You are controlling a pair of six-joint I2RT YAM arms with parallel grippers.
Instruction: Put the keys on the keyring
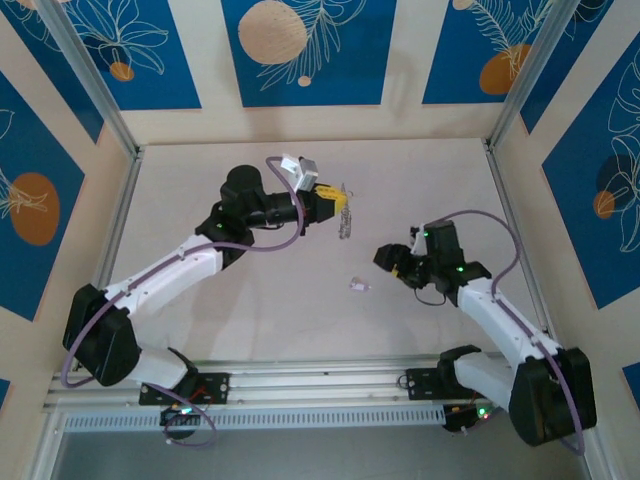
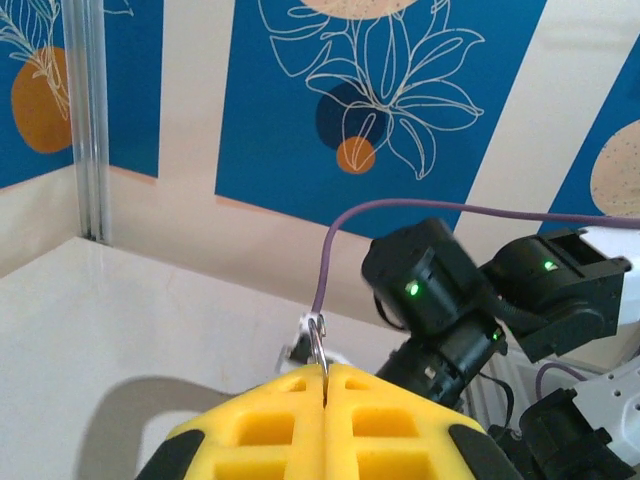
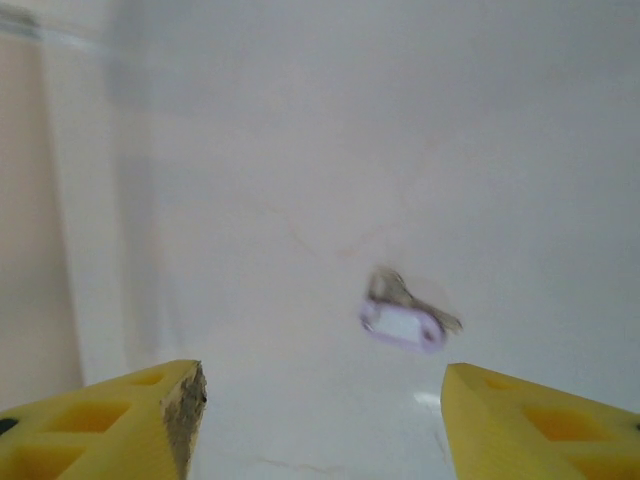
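- Looking down from the top external view, the left gripper (image 1: 341,204) is over the middle of the bench (image 1: 200,180). Its tips are together on the keyring (image 1: 346,226), which shows as a small silvery cluster just beyond them.
- Same view: one key (image 1: 358,285) lies loose on the bench, slightly right of the middle. It is nearer the near edge than the far edge and apart from the keyring.
- Same view: the right gripper (image 1: 386,257) sits near the key, on the side toward the right edge. Its jaw spacing cannot be told at this size.
- Left wrist view: the left gripper (image 2: 325,385) has its yellow fingers (image 2: 270,425) pressed flat together, clamped on the keyring (image 2: 318,345). The thin metal loop stands upright out of the seam between them. A small pale piece sits just behind the loop, too small to identify. The right arm (image 2: 450,300) is beyond, with green lights lit.
- Right wrist view: the right gripper (image 3: 325,400) has its yellow fingers (image 3: 140,425) well apart and holds nothing. The key (image 3: 403,320), with a lilac-tinted part, lies on the bench ahead of the gap, touching neither finger. It is slightly blurred.
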